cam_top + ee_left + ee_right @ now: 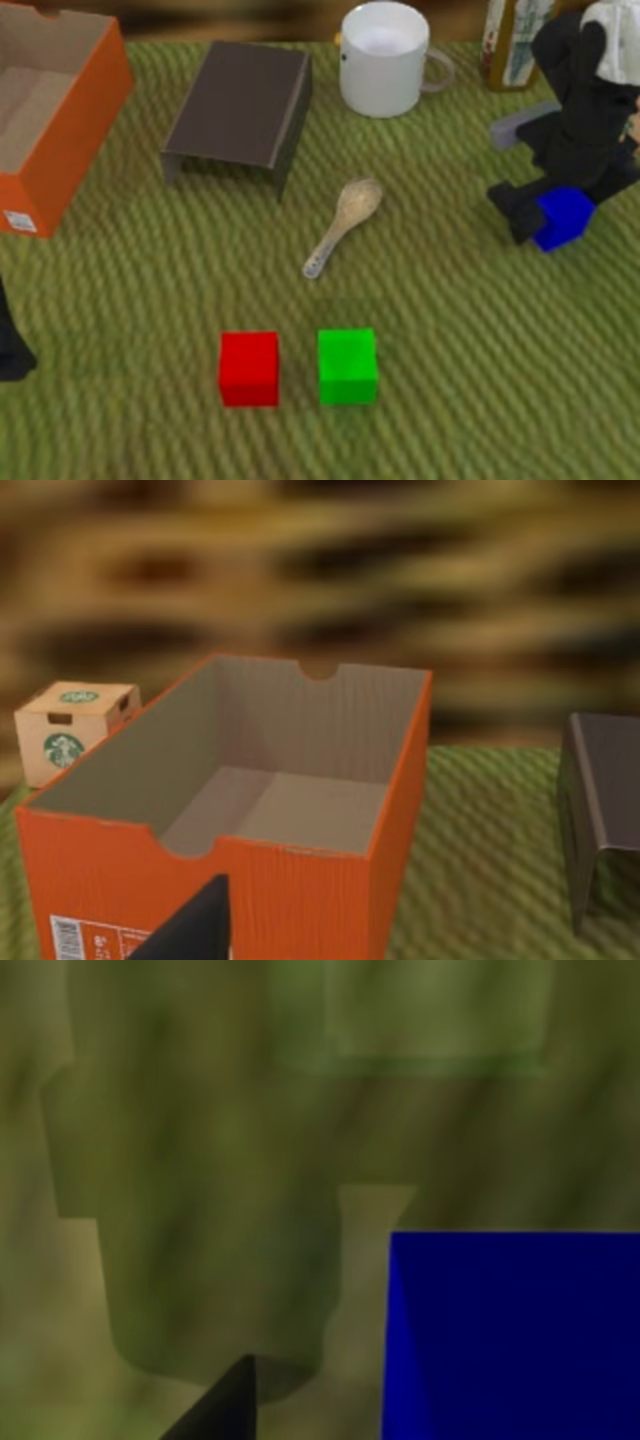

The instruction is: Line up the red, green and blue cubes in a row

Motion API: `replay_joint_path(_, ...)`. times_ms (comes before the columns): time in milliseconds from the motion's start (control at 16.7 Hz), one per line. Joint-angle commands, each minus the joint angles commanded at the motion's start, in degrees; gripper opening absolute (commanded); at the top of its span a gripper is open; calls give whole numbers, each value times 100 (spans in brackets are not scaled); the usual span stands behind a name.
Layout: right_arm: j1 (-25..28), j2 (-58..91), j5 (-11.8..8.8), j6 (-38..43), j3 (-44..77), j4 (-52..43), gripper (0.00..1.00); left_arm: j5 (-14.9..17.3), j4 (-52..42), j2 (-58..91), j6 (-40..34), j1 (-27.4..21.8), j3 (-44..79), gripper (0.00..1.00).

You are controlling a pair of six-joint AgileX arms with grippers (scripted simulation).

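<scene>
The red cube (249, 368) and the green cube (347, 366) sit side by side near the table's front, a small gap between them. At the right of the table, farther back, lies the blue cube (566, 220) (510, 1335). My right gripper (553, 208) is down over it and open. One dark finger (514, 210) (228, 1405) stands to the cube's left with cloth showing between them; the other finger is hidden. My left gripper (10, 352) is parked at the left edge, with only one finger (200, 930) showing in its wrist view.
An orange open box (80, 140) (290, 900) fills the back left corner, with a tan carton (72, 730) beside it. A dark grey stand (240, 105), a white mug (385, 60) and a bottle (512, 40) line the back. A spoon (345, 225) lies mid-table.
</scene>
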Motion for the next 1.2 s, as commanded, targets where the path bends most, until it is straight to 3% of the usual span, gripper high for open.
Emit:
replay_joint_path(600,0,0,0,0,0,0,2,0,0,0,0,0,0,100)
replay_joint_path(1200,-13,-12,1,2,22,-22,0,0,0,0,0,0,0,100)
